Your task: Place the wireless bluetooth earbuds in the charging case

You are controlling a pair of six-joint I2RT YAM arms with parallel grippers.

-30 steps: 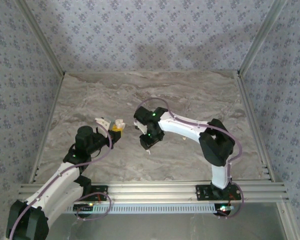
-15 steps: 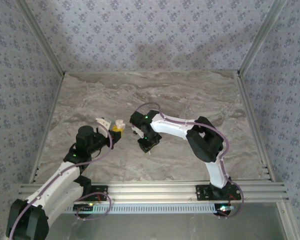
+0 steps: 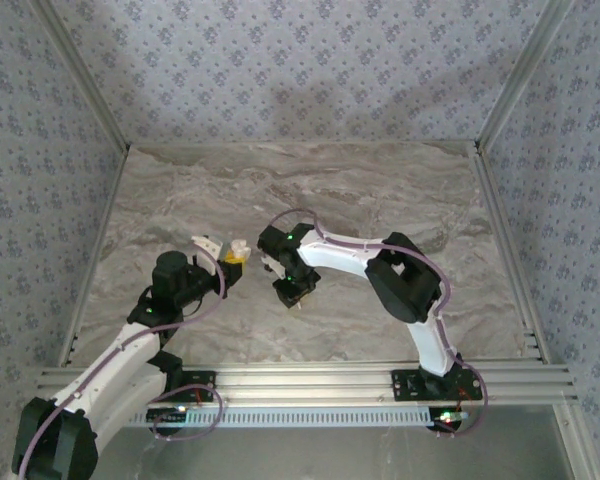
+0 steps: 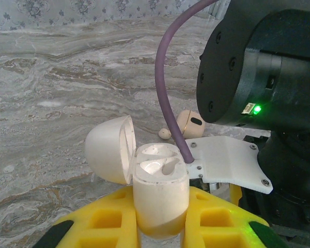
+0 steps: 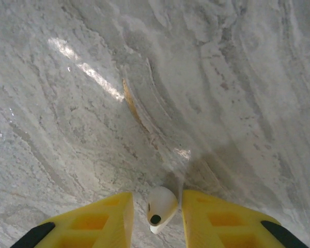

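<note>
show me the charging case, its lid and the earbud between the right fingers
charging case point(image 4: 160, 200): left wrist view, front of its body
lid point(image 4: 104, 151): left wrist view, outer dome of the open lid
earbud point(image 5: 163, 200): right wrist view, its pale shell

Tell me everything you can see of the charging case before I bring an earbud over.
The charging case is a small, glossy cream-white plastic capsule. It stands upright, clamped by its lower body between the yellow fingers of the left pincer. Its domed lid is hinged open to the left. The two moulded hollows on top look empty. A purple cable runs close past its right edge; whether they touch cannot be told.
</note>
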